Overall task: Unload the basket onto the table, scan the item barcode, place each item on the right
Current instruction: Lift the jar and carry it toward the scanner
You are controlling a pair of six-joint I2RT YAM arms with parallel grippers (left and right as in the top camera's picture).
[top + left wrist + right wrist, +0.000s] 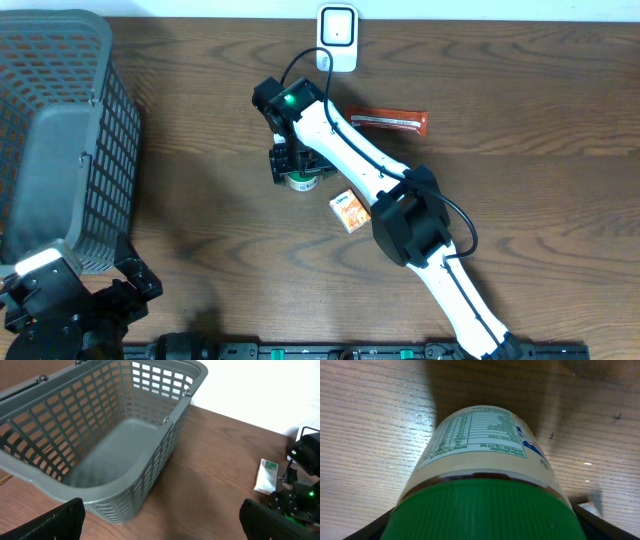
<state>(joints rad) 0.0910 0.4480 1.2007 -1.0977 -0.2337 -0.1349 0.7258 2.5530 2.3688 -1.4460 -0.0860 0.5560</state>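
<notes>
two arms, one reaching and one tucked in
right arm (345,145) stretches from the near edge toward the far middle, wrist bent over, right gripper (298,170) pointing straight down, jaws partly apart, grip unclear; left arm (45,300) sits folded at the near left corner, left gripper (161,510) spread wide.

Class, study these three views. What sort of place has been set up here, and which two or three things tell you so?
Probably a mock shop checkout on a wooden table. The clues are a grey shopping basket, a white scanner, and packaged goods such as a green-lidded jar and a snack bar.
</notes>
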